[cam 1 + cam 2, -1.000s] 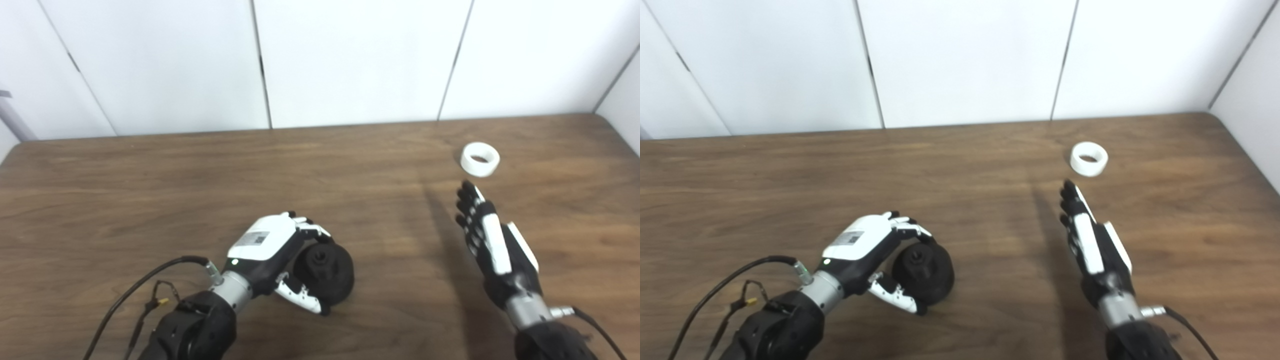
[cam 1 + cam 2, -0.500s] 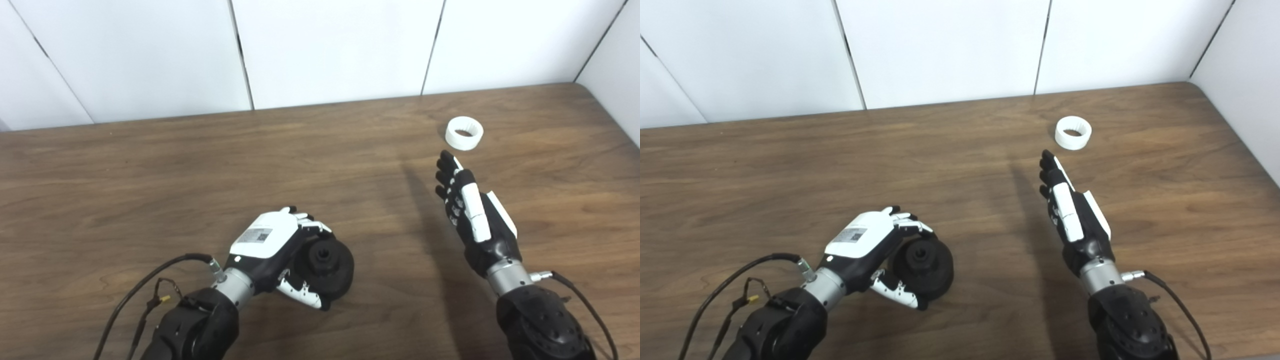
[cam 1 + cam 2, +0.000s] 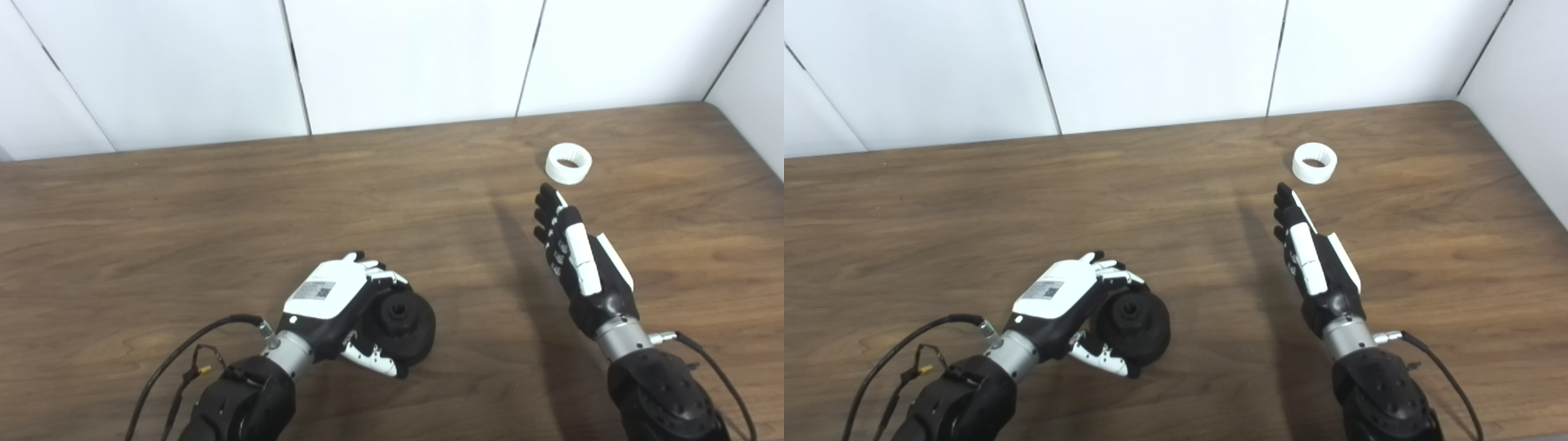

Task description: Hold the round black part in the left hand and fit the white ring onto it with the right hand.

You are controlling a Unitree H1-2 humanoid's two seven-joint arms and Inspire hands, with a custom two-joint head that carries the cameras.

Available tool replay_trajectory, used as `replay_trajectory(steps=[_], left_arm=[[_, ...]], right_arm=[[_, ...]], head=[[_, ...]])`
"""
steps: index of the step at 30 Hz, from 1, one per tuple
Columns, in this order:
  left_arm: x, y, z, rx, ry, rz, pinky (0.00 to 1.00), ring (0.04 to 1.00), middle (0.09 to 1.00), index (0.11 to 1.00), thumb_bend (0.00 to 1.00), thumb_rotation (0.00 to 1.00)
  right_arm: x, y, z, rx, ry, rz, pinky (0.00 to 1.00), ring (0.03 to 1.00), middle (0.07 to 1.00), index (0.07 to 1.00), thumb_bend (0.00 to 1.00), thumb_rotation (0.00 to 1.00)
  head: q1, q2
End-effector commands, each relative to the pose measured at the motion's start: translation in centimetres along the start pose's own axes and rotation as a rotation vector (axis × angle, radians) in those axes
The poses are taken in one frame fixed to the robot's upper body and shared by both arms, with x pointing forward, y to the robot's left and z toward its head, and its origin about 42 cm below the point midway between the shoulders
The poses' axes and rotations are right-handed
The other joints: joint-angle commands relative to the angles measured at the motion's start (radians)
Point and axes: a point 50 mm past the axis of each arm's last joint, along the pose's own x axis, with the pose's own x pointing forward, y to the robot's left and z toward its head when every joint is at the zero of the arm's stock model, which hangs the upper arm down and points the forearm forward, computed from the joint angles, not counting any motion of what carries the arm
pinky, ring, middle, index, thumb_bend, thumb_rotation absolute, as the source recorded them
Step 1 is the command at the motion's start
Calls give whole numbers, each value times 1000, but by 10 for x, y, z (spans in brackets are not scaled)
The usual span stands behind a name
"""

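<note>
1. left hand [image 3: 334, 300] curled around the black part [image 3: 404, 324] on the table [image 3: 184, 214]; its palm side hidden
2. right hand [image 3: 579, 257] flat, fingers straight, holding nothing; white ring [image 3: 569, 163] just beyond its fingertips, untouched

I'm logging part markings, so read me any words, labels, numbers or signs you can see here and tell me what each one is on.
Sticker on the back of the left robot hand: dark code-like print, too small and blurred to read.
Round black part: no readable marking.
White ring: no marking visible.
Right robot hand: none visible.
Table and wall: none.
</note>
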Motion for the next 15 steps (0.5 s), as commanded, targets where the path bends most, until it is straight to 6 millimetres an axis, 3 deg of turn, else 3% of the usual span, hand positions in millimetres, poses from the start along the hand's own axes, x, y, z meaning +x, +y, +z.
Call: replay_trajectory(steps=[1,15], left_arm=[[1,-9,-13,29,41,-54,1000,907,792,479,525,56],[3,-13,-17,45,60,-73,1000,904,789,480,525,58]], right_arm=[[10,8,17,33,-88,5,1000,1000,994,1000,675,1000],[9,7,15,32,-88,-1,1000,1000,991,1000,671,1000]], head=[[2,-3],[6,-11]])
